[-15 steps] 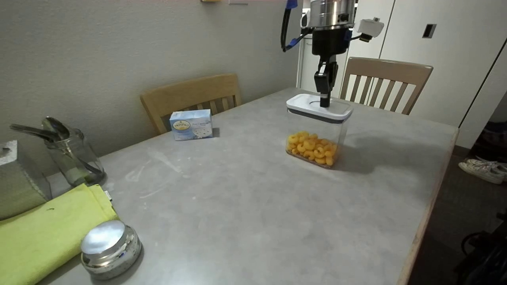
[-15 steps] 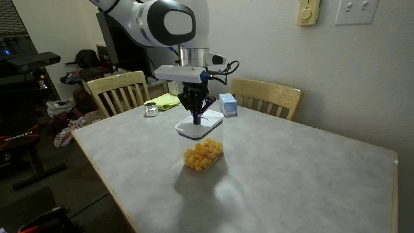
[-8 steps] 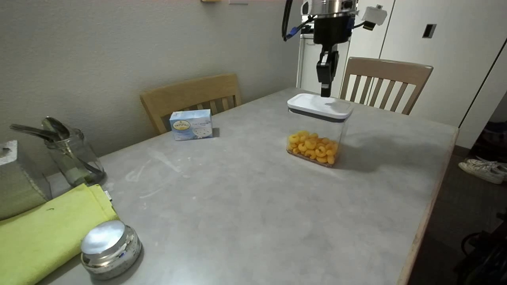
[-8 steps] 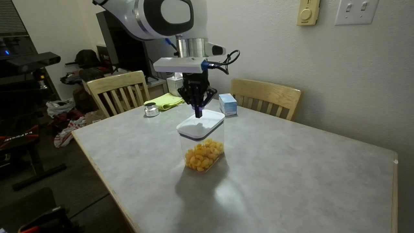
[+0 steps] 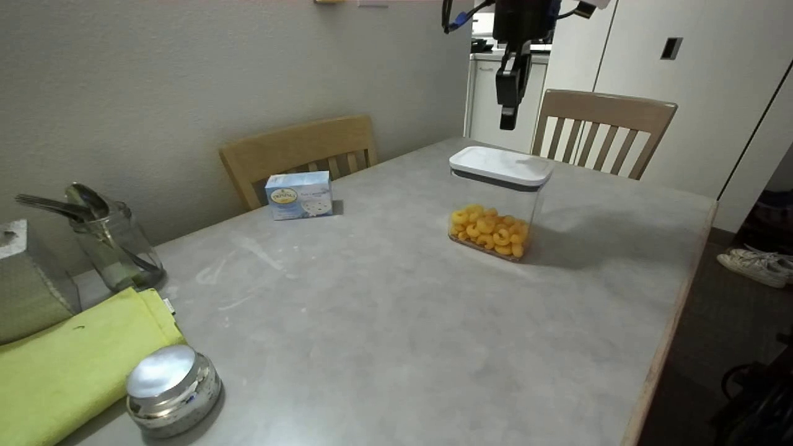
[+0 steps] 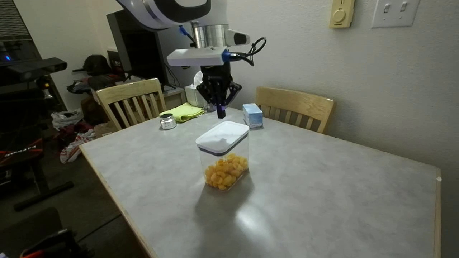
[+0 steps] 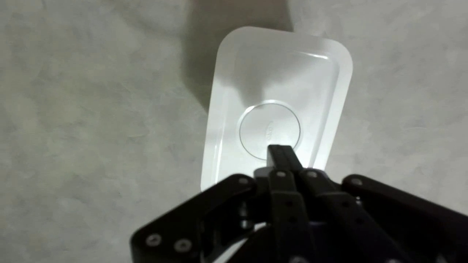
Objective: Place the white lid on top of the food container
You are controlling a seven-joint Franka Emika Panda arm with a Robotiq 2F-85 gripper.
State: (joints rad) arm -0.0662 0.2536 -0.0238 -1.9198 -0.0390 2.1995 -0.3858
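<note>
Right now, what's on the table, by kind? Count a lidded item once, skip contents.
Boxes: 2 (blue-white box, tissue box)
Glass jar: 1
Silver tin: 1
Food container, white lid on: 1
Yellow-green cloth: 1
Total: 6

Ana: In an exterior view, a silver jar (image 5: 173,393) gleams just beside the yellow-green cloth (image 5: 87,362) on the grey table (image 5: 347,310)!

Ben: And right by that cloth, a glass jar (image 5: 121,254) with a fork (image 5: 52,206) and spoon (image 5: 88,199) leaning out!

Ana: Over by the wall (image 5: 204,80), a blue-white box (image 5: 300,196) stands near a wooden chair (image 5: 297,146).

Ben: White shoes (image 5: 753,266), too, beyond the table, and a double switch plate (image 6: 395,14) up high!
</note>
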